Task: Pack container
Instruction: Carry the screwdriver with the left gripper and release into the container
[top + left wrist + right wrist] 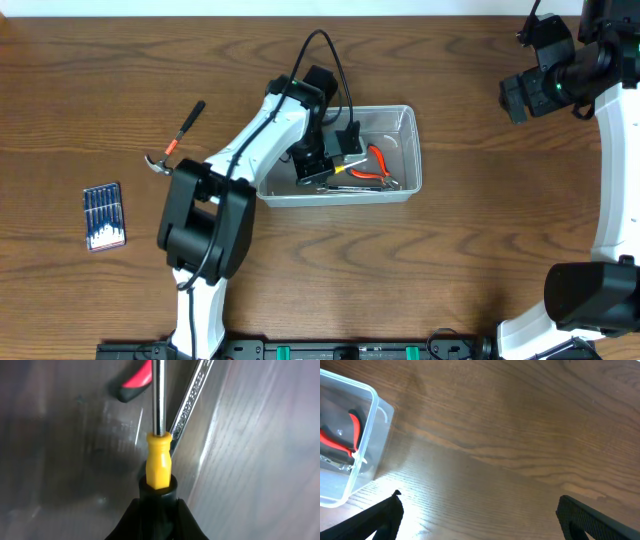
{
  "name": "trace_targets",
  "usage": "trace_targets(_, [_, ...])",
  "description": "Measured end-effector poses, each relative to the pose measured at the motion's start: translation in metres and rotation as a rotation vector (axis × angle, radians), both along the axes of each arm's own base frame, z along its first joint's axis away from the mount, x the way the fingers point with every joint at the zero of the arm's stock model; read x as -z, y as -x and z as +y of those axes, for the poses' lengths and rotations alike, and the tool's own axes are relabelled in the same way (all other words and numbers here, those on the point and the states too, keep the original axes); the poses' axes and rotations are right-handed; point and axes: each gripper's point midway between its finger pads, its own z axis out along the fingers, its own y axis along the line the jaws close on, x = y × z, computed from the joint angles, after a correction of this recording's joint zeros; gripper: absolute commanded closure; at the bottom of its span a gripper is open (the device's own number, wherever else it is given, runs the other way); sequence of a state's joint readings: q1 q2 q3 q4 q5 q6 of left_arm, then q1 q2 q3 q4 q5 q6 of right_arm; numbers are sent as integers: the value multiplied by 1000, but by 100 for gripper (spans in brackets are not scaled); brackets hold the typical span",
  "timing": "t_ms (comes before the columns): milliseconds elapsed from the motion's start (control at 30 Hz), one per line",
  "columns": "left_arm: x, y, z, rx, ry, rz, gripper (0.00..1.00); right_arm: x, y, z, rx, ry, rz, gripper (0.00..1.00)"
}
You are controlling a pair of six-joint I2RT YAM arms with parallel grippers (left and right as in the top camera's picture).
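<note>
The clear plastic container (408, 150) sits mid-table and also shows in the right wrist view (362, 445). In it lie red-handled pliers (375, 165) and a metal wrench (192, 405). My left gripper (318, 165) reaches down inside the container and is shut on a screwdriver (158, 462) with a yellow and black handle; its steel shaft points away over the container floor. My right gripper (477, 515) is open and empty, raised over bare table at the far right.
A small hammer (175, 140) with a red and black handle lies left of the container. A flat blue case of precision screwdrivers (104, 215) lies at the far left. The left arm covers the container's left part.
</note>
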State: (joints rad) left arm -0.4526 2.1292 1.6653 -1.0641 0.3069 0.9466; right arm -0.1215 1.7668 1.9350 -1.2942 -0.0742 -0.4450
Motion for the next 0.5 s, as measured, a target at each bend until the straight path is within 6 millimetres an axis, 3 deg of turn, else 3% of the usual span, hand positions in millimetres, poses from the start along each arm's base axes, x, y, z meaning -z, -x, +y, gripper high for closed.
trace_targets(100, [3,1,1,9,-4,7,39,0,0,0,0,0,0,1])
trace_targets(133, [3,1,1,9,-4,7,32,0,0,0,0,0,0,1])
trace_targets(267, [0,2,1,-3,-5,8,28,0,0,0,-1,0,0,1])
trace_targets(367, [-15,5,5,-2,-13,-2,23,0,0,0,-1,0,-1,1])
trace_targets(433, [-36,1,9,-8,-22,-57,9,0,-1,0,-1,1,-3,1])
trace_targets(500, [-70,-8,15,-38,-28,-162,5,-1,-1,0,-1,1,-5,1])
